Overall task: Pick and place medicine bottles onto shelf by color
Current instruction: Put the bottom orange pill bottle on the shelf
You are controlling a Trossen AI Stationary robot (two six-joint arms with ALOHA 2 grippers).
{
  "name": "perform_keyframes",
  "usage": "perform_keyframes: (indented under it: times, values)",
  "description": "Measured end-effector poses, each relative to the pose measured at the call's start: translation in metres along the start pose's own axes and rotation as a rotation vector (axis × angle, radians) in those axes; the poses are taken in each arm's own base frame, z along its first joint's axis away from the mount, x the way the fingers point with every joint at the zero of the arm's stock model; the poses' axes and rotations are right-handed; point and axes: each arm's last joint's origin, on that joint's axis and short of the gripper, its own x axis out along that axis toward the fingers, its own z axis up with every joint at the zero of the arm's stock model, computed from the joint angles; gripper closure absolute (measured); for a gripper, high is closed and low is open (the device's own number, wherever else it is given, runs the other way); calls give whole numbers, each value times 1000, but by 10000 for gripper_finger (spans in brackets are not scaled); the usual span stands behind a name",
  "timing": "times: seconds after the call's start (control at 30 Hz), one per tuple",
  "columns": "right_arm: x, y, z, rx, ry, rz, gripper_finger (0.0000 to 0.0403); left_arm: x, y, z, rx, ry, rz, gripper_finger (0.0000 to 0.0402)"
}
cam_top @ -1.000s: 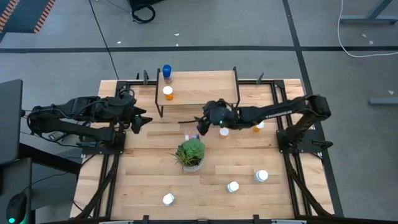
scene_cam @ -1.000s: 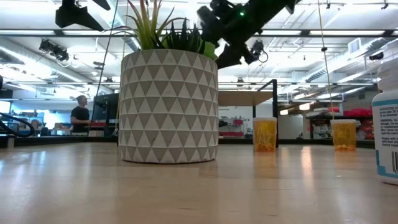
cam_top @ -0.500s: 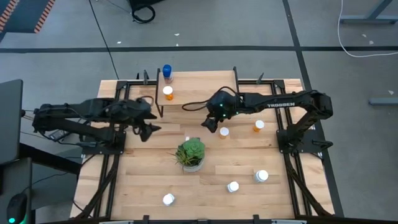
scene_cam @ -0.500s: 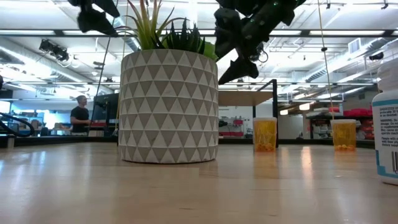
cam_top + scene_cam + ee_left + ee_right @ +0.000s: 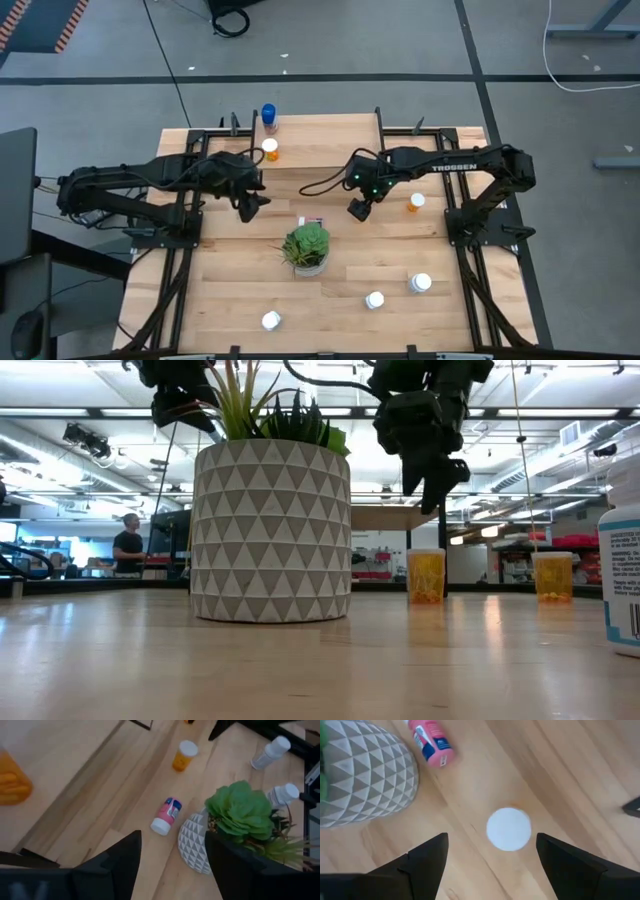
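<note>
My right gripper (image 5: pixel 491 838) is open and points down over an upright orange bottle, whose white cap (image 5: pixel 508 829) shows between the fingers without touching them. It hangs above the table in the low view (image 5: pixel 430 460). My left gripper (image 5: pixel 173 835) is open in the air left of the plant (image 5: pixel 252 207), looking down at a pink bottle (image 5: pixel 166 816) that lies on its side on the table. A blue bottle (image 5: pixel 268 117) and an orange bottle (image 5: pixel 270 150) stand on the left end of the shelf (image 5: pixel 325 135). Another orange bottle (image 5: pixel 415 203) stands on the table.
A green plant in a patterned pot (image 5: pixel 307 247) stands mid-table, close to the pink bottle. Three white bottles stand nearer the near edge (image 5: pixel 420 283), (image 5: pixel 374 299), (image 5: pixel 270 320). The shelf's black legs (image 5: pixel 381 140) rise behind both grippers. People show in the room beyond.
My right gripper has moved toward the table's right and tipped from slanting to pointing straight down, ending over the orange bottle beside the plant. My left gripper has travelled toward the right and slightly nearer, from beside its base to just left of the pink bottle.
</note>
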Motion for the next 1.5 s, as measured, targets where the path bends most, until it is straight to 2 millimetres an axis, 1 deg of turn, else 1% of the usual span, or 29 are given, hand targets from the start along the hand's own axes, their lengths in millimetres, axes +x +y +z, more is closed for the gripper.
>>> perform_keyframes:
  times: [0.07, 0.3, 0.5, 0.73, 0.87, 1.1, 1.5]
  values:
    - [5, -1, 1, 3, 8, -14, 93, -4, 2, 1, -11, -14, 3, 180]
    - [31, -6, -2, 38, 60, -52, 93, -18, 8, 4, -42, -90, 0, 186]
    - [49, -7, 2, 43, 84, -65, 93, -19, 12, 4, -26, -88, 20, 183]
    - [64, -7, 3, 62, 117, -80, 93, -19, 13, 3, -30, -79, 21, 191]
    - [68, -8, 3, 64, 127, -92, 93, -19, 13, 3, -30, -77, 22, 194]
    - [68, -9, 3, 69, 126, -109, 98, -19, 13, 3, -30, -74, 23, 194]
    - [68, -8, 0, 73, 150, -105, 180, -19, 13, 3, -30, -73, 23, 207]
